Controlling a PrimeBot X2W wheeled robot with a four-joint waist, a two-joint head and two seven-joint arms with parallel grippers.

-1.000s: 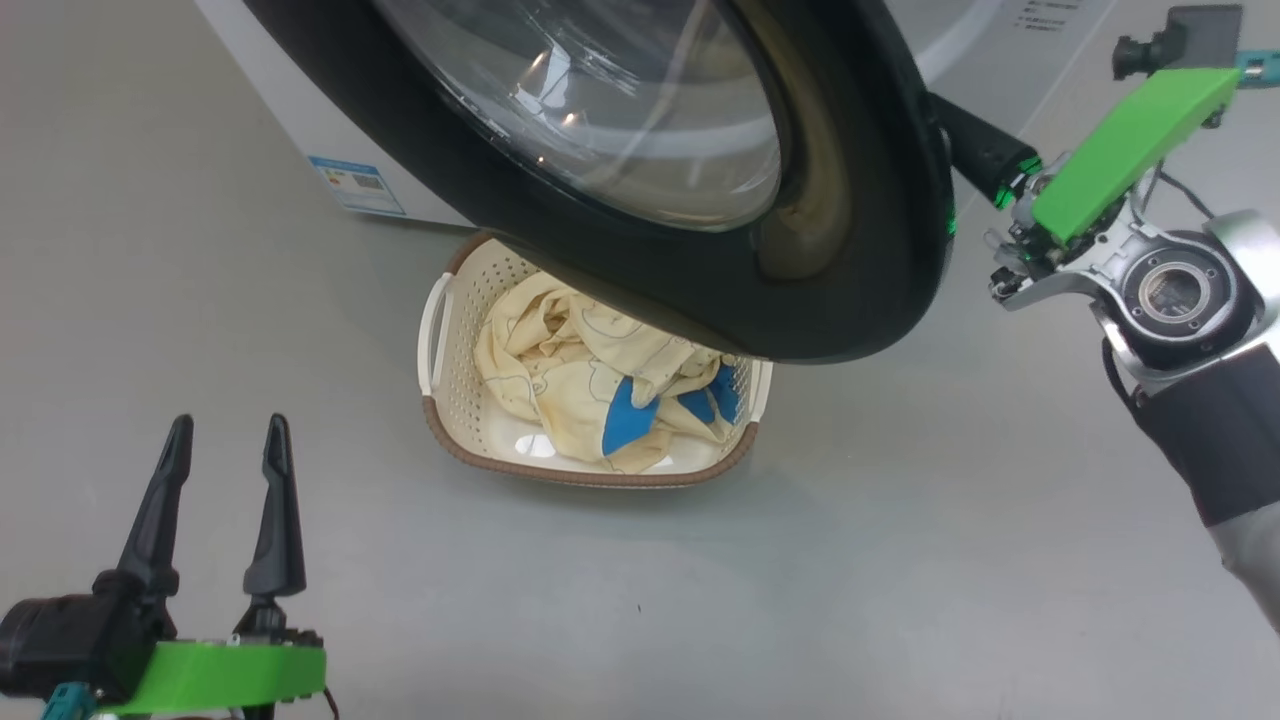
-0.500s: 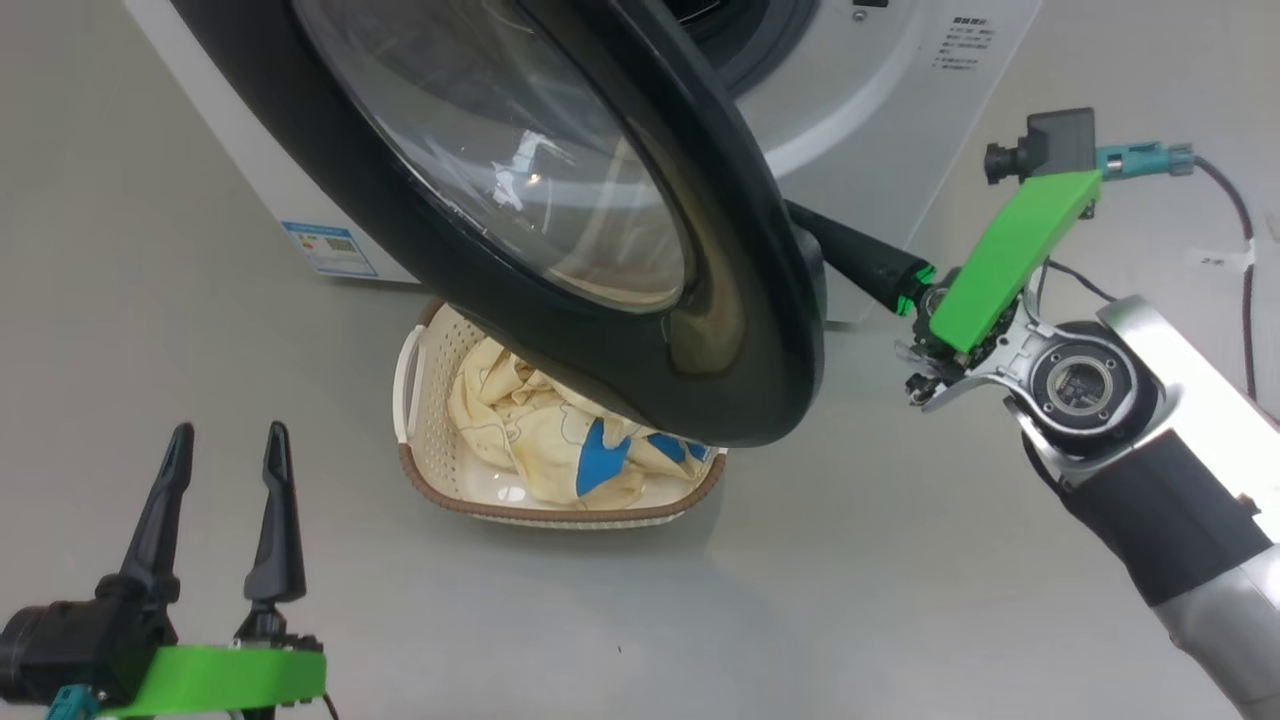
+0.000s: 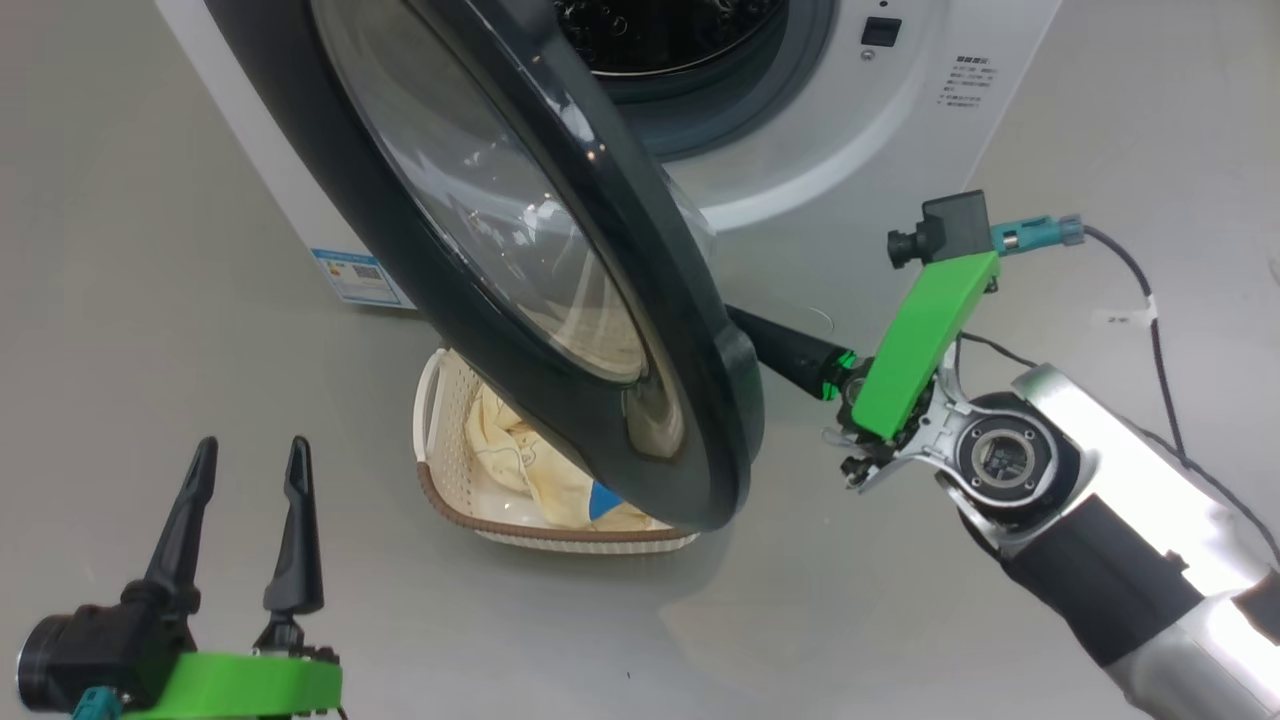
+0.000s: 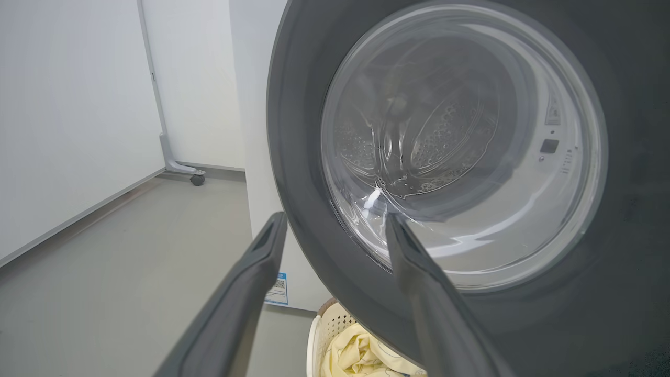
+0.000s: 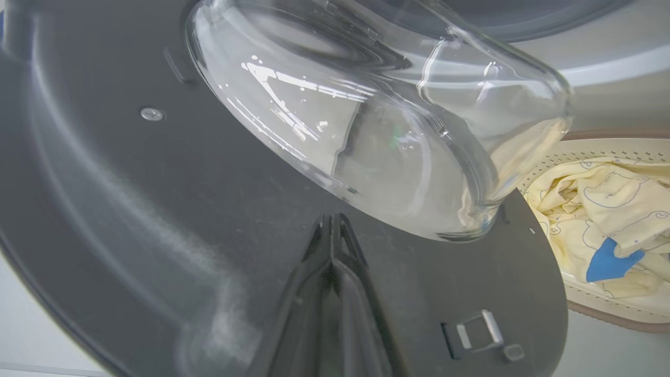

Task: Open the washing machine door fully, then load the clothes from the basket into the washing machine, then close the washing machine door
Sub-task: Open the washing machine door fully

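The washing machine door stands partly swung out from the white washing machine, and its black rim hangs over the basket. My right gripper is shut with nothing held. In the right wrist view the right gripper has its tips against the door's dark inner face, just below the glass dome. The pale yellow clothes lie in the basket, partly hidden by the door. My left gripper is open at the lower left, apart from the door and basket. From the left wrist, the open left gripper faces the door's outer glass.
The steel drum opening shows behind the door. A blue sticker sits low on the machine's front. A door latch sits near my right fingers. Grey floor spreads left of the basket. A wheeled white panel stands at the far left.
The door has swung further out from the machine, with my shut right gripper following behind it. It now covers more of the basket. The head camera has shifted. My left gripper stays open.
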